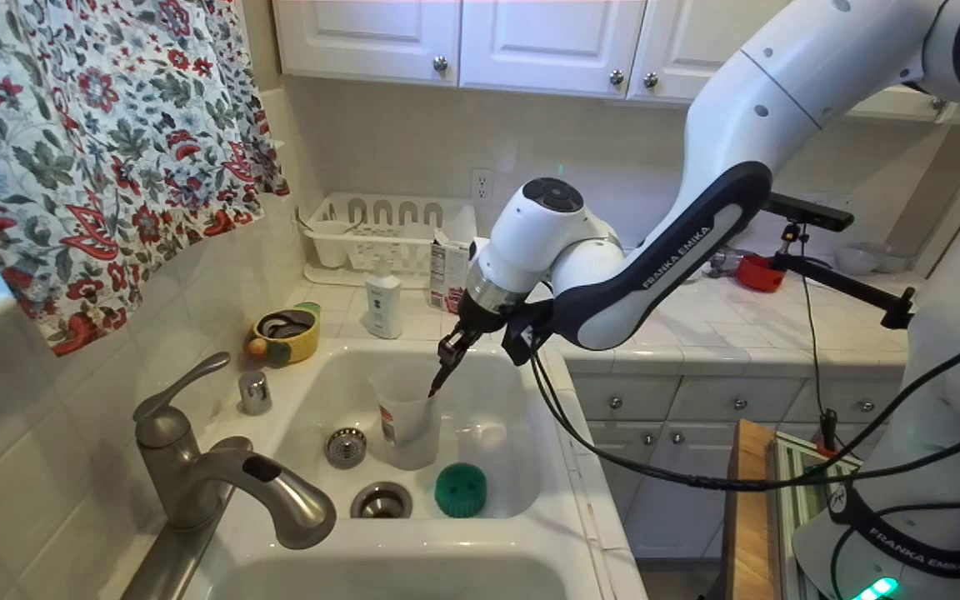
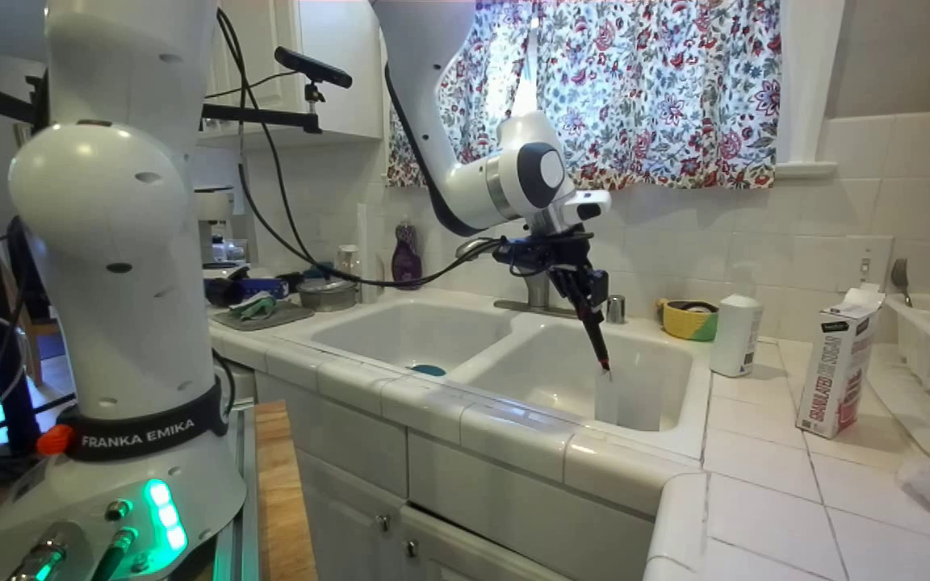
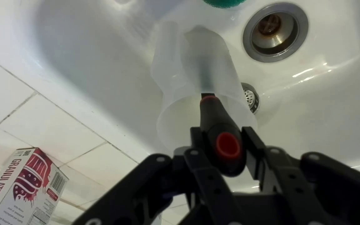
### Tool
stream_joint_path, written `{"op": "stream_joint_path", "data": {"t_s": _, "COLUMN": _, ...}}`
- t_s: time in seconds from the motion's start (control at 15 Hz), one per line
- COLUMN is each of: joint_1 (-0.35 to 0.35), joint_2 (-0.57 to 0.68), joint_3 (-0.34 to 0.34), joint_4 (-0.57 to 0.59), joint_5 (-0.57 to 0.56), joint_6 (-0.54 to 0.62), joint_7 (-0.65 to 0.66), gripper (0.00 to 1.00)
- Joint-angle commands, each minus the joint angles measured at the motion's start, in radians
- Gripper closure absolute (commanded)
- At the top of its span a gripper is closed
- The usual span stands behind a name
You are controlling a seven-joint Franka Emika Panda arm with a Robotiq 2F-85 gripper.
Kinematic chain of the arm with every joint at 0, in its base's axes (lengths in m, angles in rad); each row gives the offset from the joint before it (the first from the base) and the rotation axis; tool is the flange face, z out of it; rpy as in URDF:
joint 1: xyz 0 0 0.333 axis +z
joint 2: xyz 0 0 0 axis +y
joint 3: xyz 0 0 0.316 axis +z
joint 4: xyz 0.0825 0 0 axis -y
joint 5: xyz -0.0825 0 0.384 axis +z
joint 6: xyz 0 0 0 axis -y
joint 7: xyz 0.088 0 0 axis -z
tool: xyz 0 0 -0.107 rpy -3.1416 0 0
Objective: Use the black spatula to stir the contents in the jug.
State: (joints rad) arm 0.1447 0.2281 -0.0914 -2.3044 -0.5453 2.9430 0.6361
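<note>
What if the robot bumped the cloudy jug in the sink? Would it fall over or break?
The jug might tip if bumped up high, because it looks tall for its base. It may slide too: the sink looks smooth and shiny. It probably won't shatter, since its cloudy, see-through side looks like plastic.

The gripper (image 3: 222, 138) grips the black spatula (image 3: 216, 117) by its handle, and the spatula's lower part shows dimly through the pale jug (image 3: 184, 86). The jug is in the sink (image 3: 317, 122), between the drain (image 3: 275, 32) and the edge along the tiled counter (image 3: 48, 122), partly hiding a strainer (image 3: 250, 97). A box (image 3: 27, 189) marked GRANULATED is on the counter, near that edge.
</note>
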Motion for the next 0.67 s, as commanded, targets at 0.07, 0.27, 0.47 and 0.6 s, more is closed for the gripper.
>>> {"op": "stream_joint_path", "data": {"t_s": 0.07, "joint_1": -0.065, "joint_2": 0.014, "joint_3": 0.05, "joint_4": 0.088, "joint_5": 0.127, "joint_6": -0.086, "joint_7": -0.139, "gripper": 0.9}}
{"op": "stream_joint_path", "data": {"t_s": 0.27, "joint_1": -0.078, "joint_2": 0.042, "joint_3": 0.052, "joint_4": 0.158, "joint_5": 0.159, "joint_6": -0.112, "joint_7": -0.172, "gripper": 0.9}}
{"op": "stream_joint_path", "data": {"t_s": 0.47, "joint_1": -0.087, "joint_2": 0.077, "joint_3": 0.066, "joint_4": 0.216, "joint_5": 0.189, "joint_6": -0.109, "joint_7": -0.196, "gripper": 0.9}}
{"op": "stream_joint_path", "data": {"t_s": 0.6, "joint_1": -0.066, "joint_2": 0.104, "joint_3": 0.059, "joint_4": 0.235, "joint_5": 0.279, "joint_6": -0.077, "joint_7": -0.271, "gripper": 0.9}}
